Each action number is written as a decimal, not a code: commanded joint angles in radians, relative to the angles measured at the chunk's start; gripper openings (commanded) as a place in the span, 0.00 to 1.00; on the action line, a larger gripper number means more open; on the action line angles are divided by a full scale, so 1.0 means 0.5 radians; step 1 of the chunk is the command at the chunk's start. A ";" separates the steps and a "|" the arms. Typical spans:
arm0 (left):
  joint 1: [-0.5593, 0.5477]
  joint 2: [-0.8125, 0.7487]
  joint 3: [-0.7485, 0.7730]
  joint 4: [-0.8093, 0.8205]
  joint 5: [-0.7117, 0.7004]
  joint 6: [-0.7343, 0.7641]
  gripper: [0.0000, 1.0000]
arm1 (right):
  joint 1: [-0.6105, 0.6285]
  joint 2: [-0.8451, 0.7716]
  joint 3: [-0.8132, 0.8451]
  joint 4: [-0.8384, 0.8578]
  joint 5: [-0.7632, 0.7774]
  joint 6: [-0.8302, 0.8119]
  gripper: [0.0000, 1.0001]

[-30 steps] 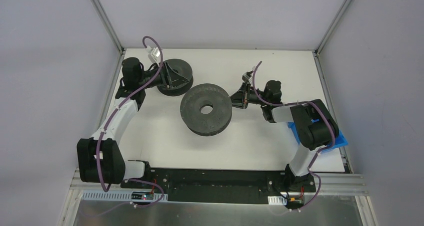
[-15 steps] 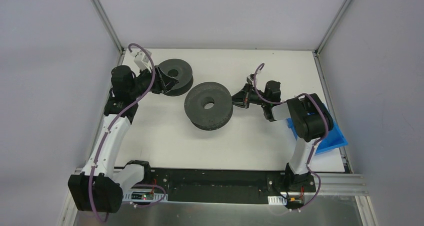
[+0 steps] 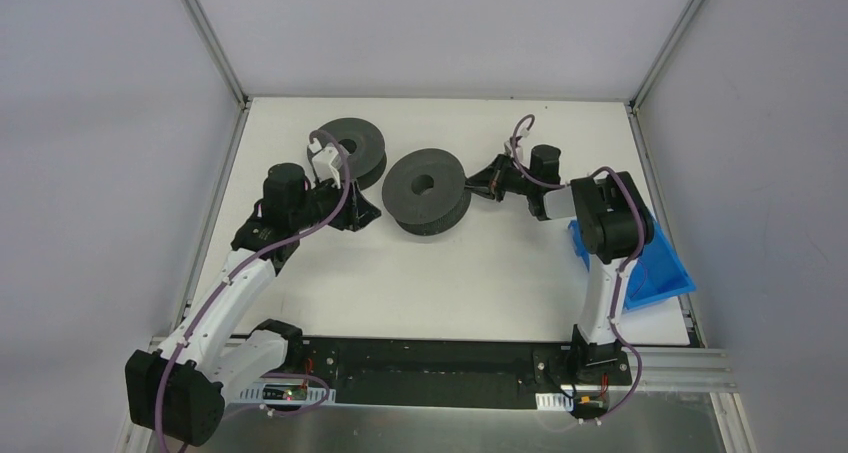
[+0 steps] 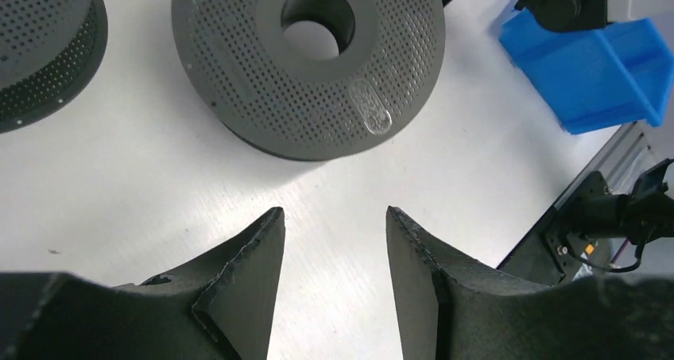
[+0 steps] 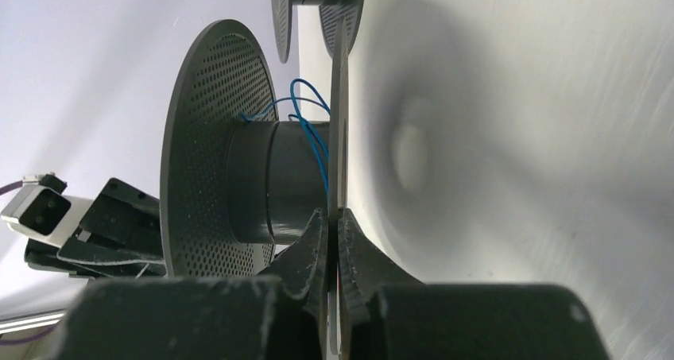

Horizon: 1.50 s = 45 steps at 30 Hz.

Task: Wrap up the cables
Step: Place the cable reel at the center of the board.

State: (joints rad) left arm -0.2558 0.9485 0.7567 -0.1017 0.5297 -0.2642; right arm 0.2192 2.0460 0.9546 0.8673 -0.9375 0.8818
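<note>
Held above the white table point(image 3: 480, 273), centre: one dark grey spool point(image 3: 425, 188), a thin blue cable point(image 5: 314, 129) looped loosely round its core — right gripper point(image 5: 334, 217) clamped on the spool's table-side flange rim, left gripper point(image 4: 334, 217) spread wide, empty, just beside the spool.

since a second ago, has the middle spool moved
Yes. The middle spool has moved away from the arm bases toward the table far edge, and slightly right; the right tool is pinching its flange.

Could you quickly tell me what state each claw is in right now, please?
Left claw: open, holding nothing.
Right claw: closed on a flange of the larger spool.
</note>
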 commanded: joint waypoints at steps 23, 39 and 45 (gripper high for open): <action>-0.047 0.011 0.017 -0.147 -0.210 0.232 0.48 | -0.245 0.425 0.685 -0.572 0.154 -0.190 0.01; -0.047 0.080 0.005 -0.148 -0.210 0.275 0.48 | -0.361 0.504 0.712 -0.489 0.588 0.043 0.00; -0.047 0.067 -0.015 -0.146 -0.221 0.282 0.48 | -0.362 0.499 0.690 -0.535 0.712 0.041 0.07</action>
State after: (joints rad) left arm -0.2752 0.9894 0.7418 -0.1749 0.4358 -0.1440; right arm 0.0475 2.2856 1.2961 0.6209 -0.6884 0.8936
